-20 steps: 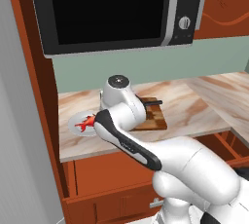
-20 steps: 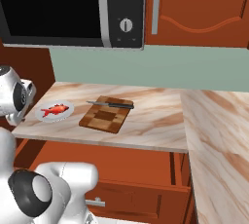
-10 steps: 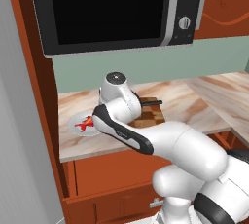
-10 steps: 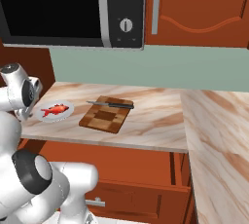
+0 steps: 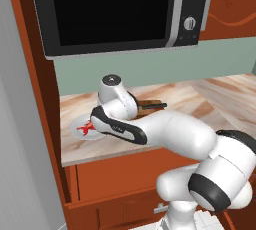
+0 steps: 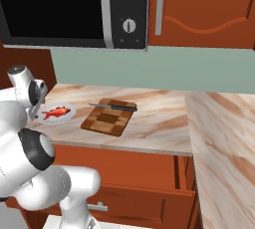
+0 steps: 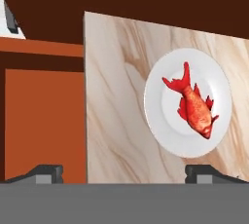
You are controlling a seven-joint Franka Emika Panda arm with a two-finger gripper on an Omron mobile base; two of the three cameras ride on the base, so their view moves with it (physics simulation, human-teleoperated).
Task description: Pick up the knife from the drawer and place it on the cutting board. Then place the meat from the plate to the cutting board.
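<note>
The knife [image 6: 117, 106] lies across the far edge of the checkered cutting board [image 6: 107, 121]; its dark handle [image 5: 152, 105] shows past my arm in the left base view. Left of the board, the red-orange meat [image 6: 56, 112] rests on the white plate [image 6: 70, 109]. My gripper [image 7: 124, 173] hangs open above the counter's left end with nothing between its fingers. In the hand view the meat [image 7: 195, 107] and plate [image 7: 156, 117] sit ahead of the right fingertip [image 7: 202, 171]. The drawer [image 6: 149, 193] stands wide open under the counter.
A black microwave [image 6: 64, 9] hangs above the counter, with red-brown cabinet doors [image 6: 199, 9] to its right. A tall red-brown cabinet side [image 5: 40, 99] walls off the counter's left end. The marble counter [image 6: 159, 118] runs on to the right and turns toward me.
My arm has shifted slightly, keeping the hand over the counter's left end by the plate. Knife, board, plate and meat have not moved, and the gripper stays open.
</note>
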